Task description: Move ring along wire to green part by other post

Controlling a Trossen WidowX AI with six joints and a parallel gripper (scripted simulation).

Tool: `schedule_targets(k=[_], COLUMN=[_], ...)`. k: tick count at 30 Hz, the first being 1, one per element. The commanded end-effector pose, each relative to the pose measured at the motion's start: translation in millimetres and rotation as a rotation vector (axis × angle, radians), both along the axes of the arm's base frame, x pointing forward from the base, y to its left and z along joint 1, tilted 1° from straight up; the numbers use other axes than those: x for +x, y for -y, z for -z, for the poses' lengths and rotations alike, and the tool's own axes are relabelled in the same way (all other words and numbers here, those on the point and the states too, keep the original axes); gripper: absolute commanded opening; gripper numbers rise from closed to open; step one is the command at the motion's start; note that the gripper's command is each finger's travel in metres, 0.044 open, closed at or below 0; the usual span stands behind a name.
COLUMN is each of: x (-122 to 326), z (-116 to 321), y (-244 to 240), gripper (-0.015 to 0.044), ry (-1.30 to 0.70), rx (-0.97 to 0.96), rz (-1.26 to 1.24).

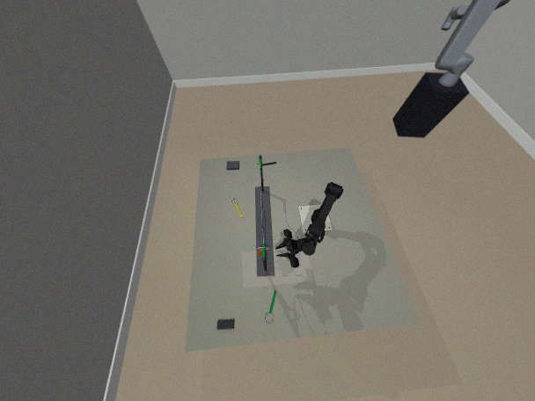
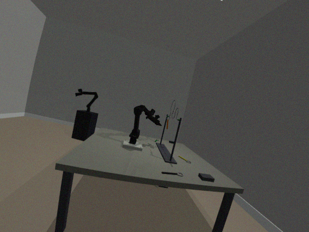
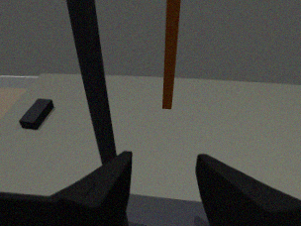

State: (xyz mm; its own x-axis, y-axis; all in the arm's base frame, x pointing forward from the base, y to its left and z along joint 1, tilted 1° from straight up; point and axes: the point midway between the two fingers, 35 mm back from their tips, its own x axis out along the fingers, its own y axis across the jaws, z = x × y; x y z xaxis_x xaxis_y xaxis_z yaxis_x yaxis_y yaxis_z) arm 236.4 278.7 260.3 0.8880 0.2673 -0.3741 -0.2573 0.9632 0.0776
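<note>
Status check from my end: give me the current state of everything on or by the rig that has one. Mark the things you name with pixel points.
End effector (image 1: 279, 251) (image 3: 164, 161): open, holding nothing, apart from the handle.
Orange handle (image 1: 260, 252) (image 2: 167, 124) (image 3: 170, 59): hanging down, ungripped.
Wire (image 2: 171, 108): strung between the posts.
Yellow-handled ring (image 1: 238, 210) (image 2: 183, 158): lying on the table.
Green-handled ring (image 1: 273, 302): lying on the table.

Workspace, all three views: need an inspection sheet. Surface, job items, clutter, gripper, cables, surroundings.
Surface: grey table, shadows across it.
Job's things: ring hangs on the green wire part by one post, orange handle down.
Clutter: yellow-handled ring, green-handled ring, two dark blocks.
Gripper: open, nothing between fingers, off the handle.
Cables: nothing seen.
Surroundings: second arm on a black pedestal; plain walls.
</note>
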Motion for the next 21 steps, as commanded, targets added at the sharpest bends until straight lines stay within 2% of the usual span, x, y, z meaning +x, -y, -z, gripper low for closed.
schedule_targets(k=[1, 9, 14, 19, 21], x=[0, 0, -39, -41, -41], z=[0, 0, -17, -17, -17], y=[1, 1, 17, 18, 18], gripper=[0.016, 0.016, 0.0291, 0.0423, 0.044], ry=[0.0, 0.0, 0.004, 0.005, 0.005], rx=[0.003, 0.003, -0.001, -0.001, -0.001], rz=[0.006, 0.006, -0.002, -0.003, -0.003])
